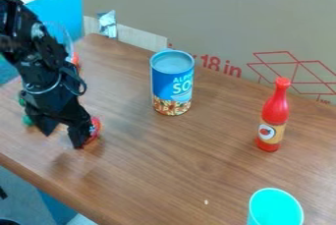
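The bottom edge cuts off the turquoise cup; the left edge crops the arm. The hand partly hides a blurred red item, its kind unclear.

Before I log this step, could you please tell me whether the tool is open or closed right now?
Tool: open, its fingers apart, close beside a red object; whether it grips anything cannot be told.

A can, bottle, cup and perhaps silvery tape show.
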Controlling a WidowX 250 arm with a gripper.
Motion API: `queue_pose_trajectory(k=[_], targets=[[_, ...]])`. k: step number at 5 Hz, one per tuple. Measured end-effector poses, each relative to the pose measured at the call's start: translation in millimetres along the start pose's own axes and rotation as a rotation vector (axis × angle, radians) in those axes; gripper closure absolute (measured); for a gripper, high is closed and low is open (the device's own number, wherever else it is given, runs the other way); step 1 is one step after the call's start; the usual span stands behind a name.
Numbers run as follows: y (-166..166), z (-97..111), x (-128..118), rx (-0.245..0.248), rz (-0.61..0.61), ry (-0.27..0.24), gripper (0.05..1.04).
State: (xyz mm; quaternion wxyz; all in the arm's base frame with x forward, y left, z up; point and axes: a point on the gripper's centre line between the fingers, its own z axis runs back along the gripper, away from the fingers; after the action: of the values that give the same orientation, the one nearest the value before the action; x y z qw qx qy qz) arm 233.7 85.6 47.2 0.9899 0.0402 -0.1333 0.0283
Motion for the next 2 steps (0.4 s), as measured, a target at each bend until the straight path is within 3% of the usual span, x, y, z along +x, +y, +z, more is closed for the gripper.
queue_pose_trajectory(k=[1,2], targets=[[2.3,-6.8,1.0,-0.020,0.033,-0.005,0.073],[5.8,-21.0,3.1,-0.010,0.059,0.014,0.073]])
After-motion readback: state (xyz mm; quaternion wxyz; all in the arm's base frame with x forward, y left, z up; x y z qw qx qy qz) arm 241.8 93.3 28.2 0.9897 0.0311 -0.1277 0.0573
